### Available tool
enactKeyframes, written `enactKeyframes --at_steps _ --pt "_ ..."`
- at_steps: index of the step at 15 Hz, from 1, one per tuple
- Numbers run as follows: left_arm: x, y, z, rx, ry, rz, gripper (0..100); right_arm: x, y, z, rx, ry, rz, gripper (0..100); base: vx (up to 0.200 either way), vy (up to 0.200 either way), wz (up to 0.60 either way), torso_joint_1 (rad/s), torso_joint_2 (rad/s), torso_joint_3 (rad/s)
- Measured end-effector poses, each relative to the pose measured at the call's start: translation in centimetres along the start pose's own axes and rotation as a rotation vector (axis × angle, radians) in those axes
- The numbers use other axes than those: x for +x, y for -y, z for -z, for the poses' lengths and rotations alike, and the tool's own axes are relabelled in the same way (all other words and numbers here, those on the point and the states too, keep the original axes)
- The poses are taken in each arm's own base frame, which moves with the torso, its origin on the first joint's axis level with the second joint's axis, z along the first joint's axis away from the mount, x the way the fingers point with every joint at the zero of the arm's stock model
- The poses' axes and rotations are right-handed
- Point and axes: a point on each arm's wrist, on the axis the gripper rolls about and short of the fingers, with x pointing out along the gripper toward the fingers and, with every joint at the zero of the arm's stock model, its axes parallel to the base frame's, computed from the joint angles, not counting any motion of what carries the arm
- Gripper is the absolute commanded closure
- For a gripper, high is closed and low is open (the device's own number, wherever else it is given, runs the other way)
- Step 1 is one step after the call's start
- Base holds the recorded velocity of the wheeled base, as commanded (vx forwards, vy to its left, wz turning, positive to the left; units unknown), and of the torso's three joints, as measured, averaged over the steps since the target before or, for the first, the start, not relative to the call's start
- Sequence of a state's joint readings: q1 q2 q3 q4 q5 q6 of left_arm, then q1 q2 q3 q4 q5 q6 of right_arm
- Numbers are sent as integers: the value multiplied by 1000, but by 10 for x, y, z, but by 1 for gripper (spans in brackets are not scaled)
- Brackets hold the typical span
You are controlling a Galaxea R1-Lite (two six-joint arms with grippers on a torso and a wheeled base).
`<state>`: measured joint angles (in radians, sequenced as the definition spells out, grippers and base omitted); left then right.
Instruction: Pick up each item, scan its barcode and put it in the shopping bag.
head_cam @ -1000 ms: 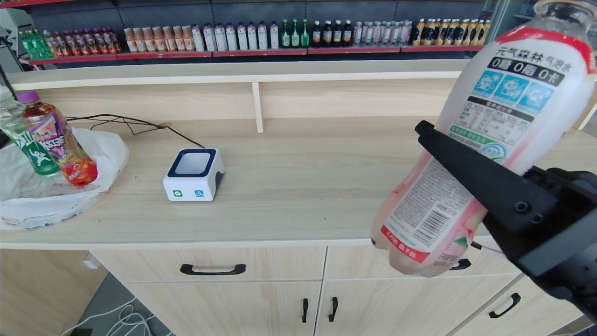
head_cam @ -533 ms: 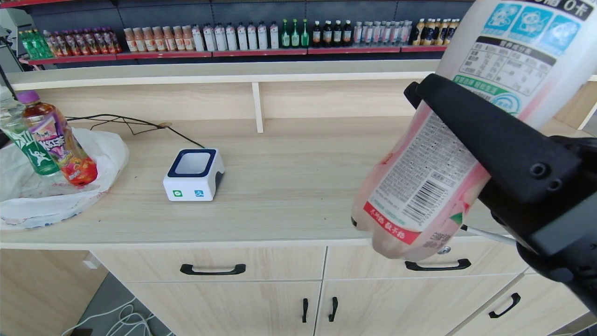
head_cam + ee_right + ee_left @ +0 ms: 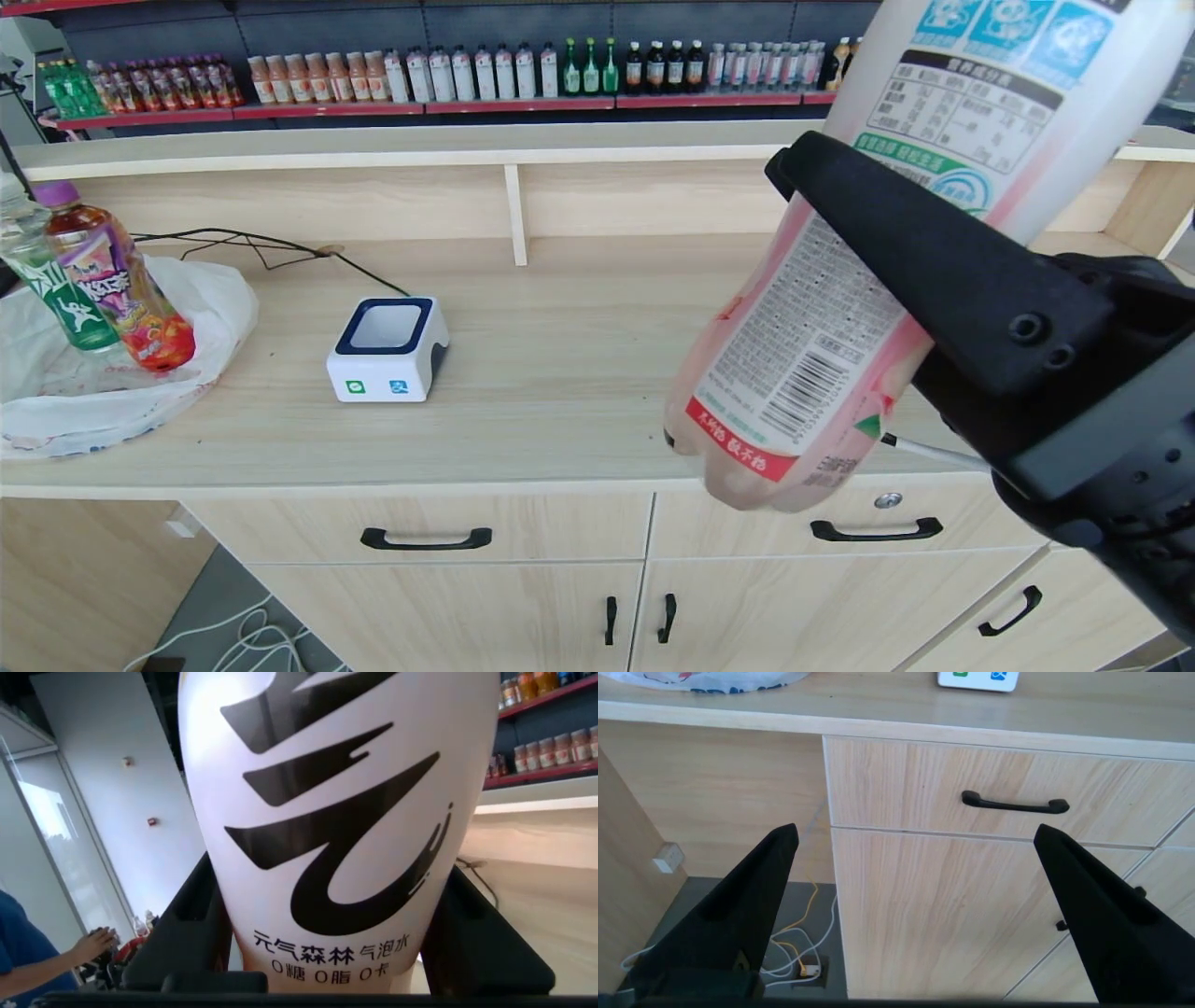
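My right gripper is shut on a pink and white drink bottle, held tilted above the counter's front right, barcode facing me. The same bottle stands between both fingers in the right wrist view. The white scanner box with a dark blue top sits on the counter, well to the left of the bottle. At far left lies the white shopping bag with a green bottle and a purple-capped tea bottle leaning in it. My left gripper hangs open in front of the cabinet drawers, below the counter edge.
A black cable runs from the scanner toward the back left. A raised wooden ledge borders the counter's far side. Shelves of bottles line the back wall. Drawers with black handles are below the counter.
My right gripper has carried the bottle up and leftward, toward the scanner side of the counter. Bag, scanner and left gripper have stayed put.
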<state>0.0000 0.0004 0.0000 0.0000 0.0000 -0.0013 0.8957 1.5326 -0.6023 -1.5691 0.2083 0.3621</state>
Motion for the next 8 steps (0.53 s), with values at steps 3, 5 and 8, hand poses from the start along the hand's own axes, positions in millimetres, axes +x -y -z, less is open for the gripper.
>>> enactKeyframes --at_steps 3,5,8 --pt "0 0 0 0 0 0 0 5 -2 3 8 0 -15 100 0 0 0 0 0 0" --pt "0 0 0 0 0 0 0 7 -4 5 15 -2 -25 100 0 0 0 0 0 0" --pt "0 0 0 0 0 0 0 8 -5 6 17 -4 -26 100 0 0 0 0 0 0"
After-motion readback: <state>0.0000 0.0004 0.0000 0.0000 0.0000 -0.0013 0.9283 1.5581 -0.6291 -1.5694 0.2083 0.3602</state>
